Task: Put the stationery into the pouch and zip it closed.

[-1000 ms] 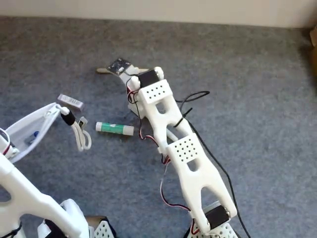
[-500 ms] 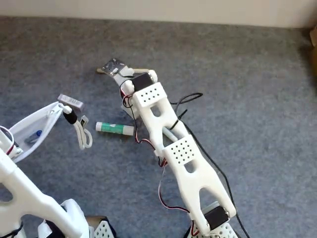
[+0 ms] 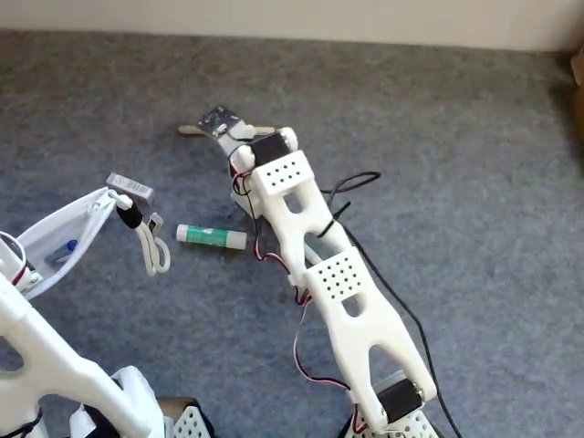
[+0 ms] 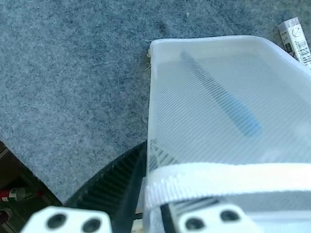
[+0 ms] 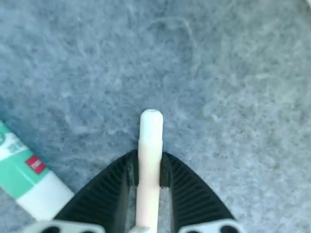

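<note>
Grey carpet [image 3: 456, 137]. I log: left gripper [image 4: 149, 165] clamping pouch [image 4: 218, 97]; right gripper [image 5: 148, 162] pinching cream stick [image 5: 151, 127]; glue stick [image 3: 211, 236] loose.

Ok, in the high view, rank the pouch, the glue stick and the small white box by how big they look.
Largest: the pouch, possibly lifted nearer the camera, but clearly biggest anyway.
Middle: the glue stick.
Smallest: the small white box, somewhat shorter than the glue stick.

No print is legible — all too small.
</note>
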Motion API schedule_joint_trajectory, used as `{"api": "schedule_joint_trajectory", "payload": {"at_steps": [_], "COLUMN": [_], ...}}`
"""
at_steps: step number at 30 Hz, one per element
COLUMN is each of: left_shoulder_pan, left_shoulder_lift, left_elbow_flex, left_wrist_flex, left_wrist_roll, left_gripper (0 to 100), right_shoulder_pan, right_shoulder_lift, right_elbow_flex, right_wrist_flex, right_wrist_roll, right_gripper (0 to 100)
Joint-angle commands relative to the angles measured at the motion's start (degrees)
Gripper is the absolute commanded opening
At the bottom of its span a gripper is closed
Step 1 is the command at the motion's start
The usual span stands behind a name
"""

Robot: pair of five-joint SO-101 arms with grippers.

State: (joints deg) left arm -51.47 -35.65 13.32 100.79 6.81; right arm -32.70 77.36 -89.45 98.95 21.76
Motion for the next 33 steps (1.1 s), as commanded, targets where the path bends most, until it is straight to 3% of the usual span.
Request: {"api": "schedule_joint_trajectory", "payload": {"at_steps": [1,12,21,33], "left_shoulder_pan": [1.19,1.10,1.19,1.45], "left_shoulder_lift": [0.92,0.92,0.92,0.92], "left_elbow_flex": [0.48,0.31,0.48,0.40], "left_wrist_flex": [0.09,0.09,0.09,0.09], "left_wrist_roll": [0.53,0.53,0.53,0.53], "left_gripper": [1,1,1,1], "right_shoulder_pan": [0.92,2.33,2.59,3.03], "right_shoulder_lift": [0.31,0.22,-4.88,-20.53], "right_elbow_flex": [-4.97,-10.33,-9.19,14.29], "right_wrist_flex": [2.24,2.33,2.42,2.33], "right_wrist_roll": [-0.35,-0.44,-5.10,-5.10], "right_gripper": [0.5,0.5,0.5,0.5]}}
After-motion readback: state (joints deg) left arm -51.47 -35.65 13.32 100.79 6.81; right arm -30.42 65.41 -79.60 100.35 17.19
